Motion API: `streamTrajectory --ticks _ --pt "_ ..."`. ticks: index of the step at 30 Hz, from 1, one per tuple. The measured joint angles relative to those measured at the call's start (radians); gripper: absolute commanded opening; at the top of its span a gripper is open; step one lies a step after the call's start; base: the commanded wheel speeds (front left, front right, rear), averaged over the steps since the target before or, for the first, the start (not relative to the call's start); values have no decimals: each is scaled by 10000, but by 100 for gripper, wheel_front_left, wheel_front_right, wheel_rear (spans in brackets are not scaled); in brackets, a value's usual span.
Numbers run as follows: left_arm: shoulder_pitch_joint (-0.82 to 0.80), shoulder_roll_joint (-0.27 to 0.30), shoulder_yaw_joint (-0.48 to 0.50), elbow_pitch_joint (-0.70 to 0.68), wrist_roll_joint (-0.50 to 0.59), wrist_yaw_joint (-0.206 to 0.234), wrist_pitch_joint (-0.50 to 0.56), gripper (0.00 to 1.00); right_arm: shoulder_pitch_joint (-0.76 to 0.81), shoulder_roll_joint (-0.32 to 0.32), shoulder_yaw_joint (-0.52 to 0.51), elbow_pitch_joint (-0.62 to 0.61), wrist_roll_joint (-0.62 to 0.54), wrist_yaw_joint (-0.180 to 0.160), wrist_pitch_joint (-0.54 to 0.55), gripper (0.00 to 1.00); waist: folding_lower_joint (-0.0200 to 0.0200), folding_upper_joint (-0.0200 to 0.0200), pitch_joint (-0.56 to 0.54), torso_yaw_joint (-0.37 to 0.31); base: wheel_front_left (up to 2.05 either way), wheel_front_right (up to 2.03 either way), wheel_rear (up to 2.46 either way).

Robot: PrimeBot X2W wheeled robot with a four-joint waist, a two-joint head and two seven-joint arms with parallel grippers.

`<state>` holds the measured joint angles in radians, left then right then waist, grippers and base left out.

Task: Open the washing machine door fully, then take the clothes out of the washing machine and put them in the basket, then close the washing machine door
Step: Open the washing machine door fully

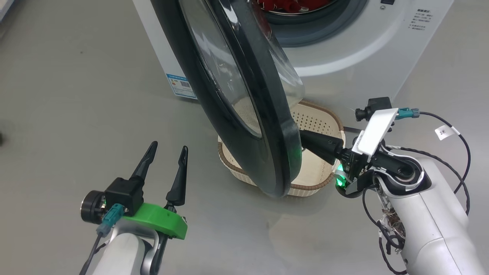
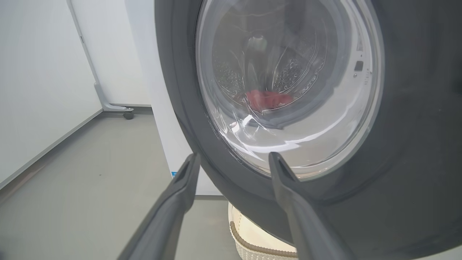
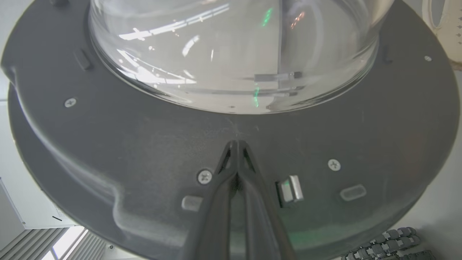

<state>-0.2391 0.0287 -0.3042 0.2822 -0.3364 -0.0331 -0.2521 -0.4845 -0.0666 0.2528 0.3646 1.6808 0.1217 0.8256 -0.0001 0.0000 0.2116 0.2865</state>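
- Jaws: right gripper (image 3: 236,146) pinched together, empty, tips on inner rim of washing machine door (image 1: 267,133); left gripper (image 1: 169,147) spread wide, clear of outer face
- door part-open, over basket (image 1: 323,118), between the arms
- right arm nearer; door opens toward robot's left
- clothes (image 1: 284,4) in drum

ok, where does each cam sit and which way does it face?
Head: up top, looking down at the washing machine door, the basket; left gripper and right gripper show.
Left wrist: on the left arm, facing the door's outer glass, the clothes behind it; its gripper open.
Right wrist: on the right arm, facing the door's inner side; its gripper shut.
Shared: door in all three.
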Motion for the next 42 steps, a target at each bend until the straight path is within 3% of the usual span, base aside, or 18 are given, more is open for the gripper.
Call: streamTrajectory --ticks 27,42 --pt "191 8 -171 -161 -161 59 0 100 473 -13 2324 -685 1613 0 -836 0 0 0 12 1021 0 0 0" --pt "196 8 -130 -324 -203 140 0 100 472 -2 2694 -732 1824 2 -1551 0 0 0 28 1111 0 0 0"
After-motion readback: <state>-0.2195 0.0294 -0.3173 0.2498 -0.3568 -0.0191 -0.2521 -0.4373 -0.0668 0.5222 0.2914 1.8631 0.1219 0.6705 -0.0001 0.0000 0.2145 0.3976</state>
